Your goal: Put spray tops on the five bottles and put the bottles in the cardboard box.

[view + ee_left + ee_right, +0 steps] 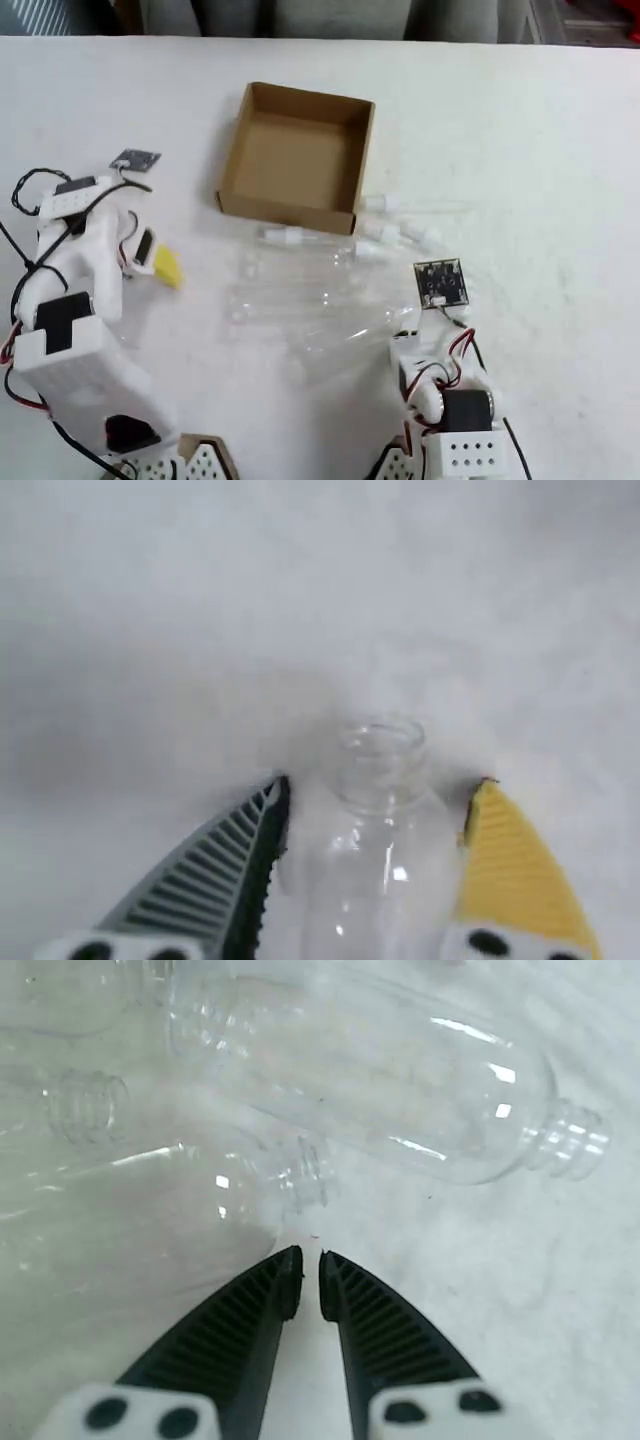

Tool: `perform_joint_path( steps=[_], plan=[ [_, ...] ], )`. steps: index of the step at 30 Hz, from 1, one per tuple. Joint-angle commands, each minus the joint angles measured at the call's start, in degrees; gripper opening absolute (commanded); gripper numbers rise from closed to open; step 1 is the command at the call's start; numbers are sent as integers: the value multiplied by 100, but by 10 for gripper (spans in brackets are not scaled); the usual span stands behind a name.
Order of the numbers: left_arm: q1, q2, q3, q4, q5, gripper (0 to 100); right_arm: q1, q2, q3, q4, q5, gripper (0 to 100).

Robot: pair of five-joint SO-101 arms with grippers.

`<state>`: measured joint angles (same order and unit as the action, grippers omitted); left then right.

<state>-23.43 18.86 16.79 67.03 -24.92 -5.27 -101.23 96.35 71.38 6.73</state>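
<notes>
Left jaws, one grey and one yellow, are clamped on a clear plastic bottle (375, 830); its threaded neck is open and points away from them. Right jaws, both black, are almost together and hold nothing. Their tips sit just beside the uncapped neck of one of the loose bottles (370, 1070), which lie see-through on the white desk (540, 150). We see white spray tops (378, 204) lying beside the open brown cardboard box (285, 212).

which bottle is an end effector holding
The open-necked bottle gripped in the left end effector; the others lie loose on the table.
</notes>
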Motion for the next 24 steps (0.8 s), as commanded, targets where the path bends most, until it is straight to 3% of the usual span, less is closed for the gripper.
perform_joint_path(
  steps=[1, 2, 5, 11, 13, 20, 24],
  plan=[
    [127, 4, -229, 0, -53, 68, 57, -22, 44, 40, 53, 16],
    [171, 4, -229, 0, -53, 11, 57, -22, 44, 40, 53, 16],
    [198, -13, -299, 220, -44, 57, 57, -22, 44, 40, 53, 16],
    [365, -936, -580, 563, 53, 20, 57, -22, 44, 40, 53, 16],
    [549, -1508, -308, 492, 448, 20, 57, -22, 44, 40, 53, 16],
    [1710, -3899, 1398, -563, 1767, 20, 57, -22, 44, 40, 53, 16],
    [2273, -5059, 2356, -1556, 2259, 20, 57, -22, 44, 40, 53, 16]
  ],
)
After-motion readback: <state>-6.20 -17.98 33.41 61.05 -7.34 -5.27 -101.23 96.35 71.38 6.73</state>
